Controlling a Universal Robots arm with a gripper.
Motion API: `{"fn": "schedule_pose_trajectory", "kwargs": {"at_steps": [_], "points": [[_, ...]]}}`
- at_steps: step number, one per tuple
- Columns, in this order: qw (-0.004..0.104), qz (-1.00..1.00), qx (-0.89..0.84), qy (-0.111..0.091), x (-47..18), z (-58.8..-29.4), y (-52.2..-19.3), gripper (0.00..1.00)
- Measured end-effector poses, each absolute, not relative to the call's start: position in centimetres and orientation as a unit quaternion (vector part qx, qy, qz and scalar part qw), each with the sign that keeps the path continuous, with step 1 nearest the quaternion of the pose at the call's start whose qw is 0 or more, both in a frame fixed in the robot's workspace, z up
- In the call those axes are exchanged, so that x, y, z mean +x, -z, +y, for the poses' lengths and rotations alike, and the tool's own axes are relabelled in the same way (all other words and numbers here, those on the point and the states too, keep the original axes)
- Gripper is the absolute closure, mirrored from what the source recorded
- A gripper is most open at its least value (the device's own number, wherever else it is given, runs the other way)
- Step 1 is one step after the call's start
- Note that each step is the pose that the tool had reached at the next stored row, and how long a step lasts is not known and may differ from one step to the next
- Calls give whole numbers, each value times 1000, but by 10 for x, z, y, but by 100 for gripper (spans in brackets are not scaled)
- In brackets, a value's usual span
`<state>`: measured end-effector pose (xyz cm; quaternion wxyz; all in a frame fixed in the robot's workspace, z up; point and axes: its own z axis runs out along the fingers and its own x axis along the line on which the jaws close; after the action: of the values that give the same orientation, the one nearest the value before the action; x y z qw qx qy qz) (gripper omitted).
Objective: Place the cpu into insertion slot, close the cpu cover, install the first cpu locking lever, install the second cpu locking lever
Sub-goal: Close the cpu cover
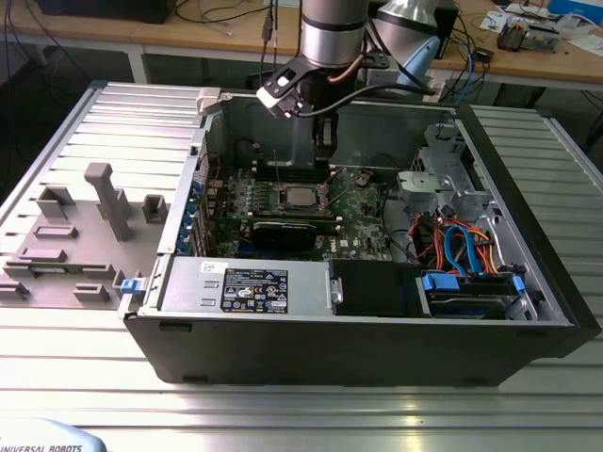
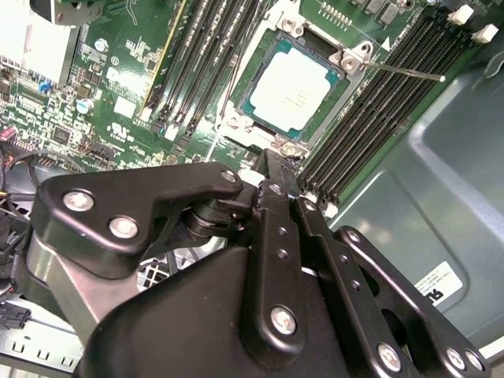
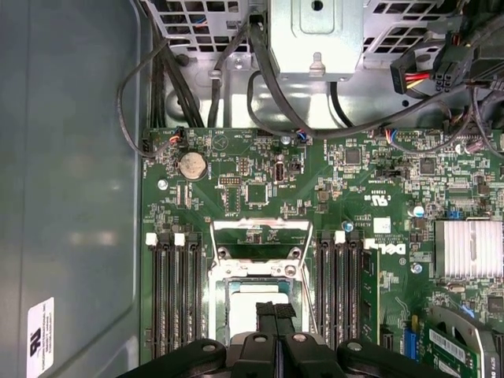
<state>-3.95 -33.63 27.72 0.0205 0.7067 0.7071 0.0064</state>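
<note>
Gripper (image 3: 276,309) is clenched on nothing, its tips in the air, clear of the cpu (image 2: 299,85). The cpu sits in the insertion slot (image 2: 344,60), and the cpu cover (image 3: 260,224) is flipped open.

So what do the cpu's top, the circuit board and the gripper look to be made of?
The cpu: top looks like dull silver-grey metal, with a soft, even sheen. The circuit board: glossy green laminate, probably fibreglass, fine traces showing. The gripper: matte black links, metal or hard plastic, joined by shiny bolts.
</note>
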Motion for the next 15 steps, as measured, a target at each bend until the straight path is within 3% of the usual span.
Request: {"fn": "schedule_pose_trajectory", "kwargs": {"at_steps": [15], "points": [[20, 707, 707, -6, -35, -336, -277, 89]]}}
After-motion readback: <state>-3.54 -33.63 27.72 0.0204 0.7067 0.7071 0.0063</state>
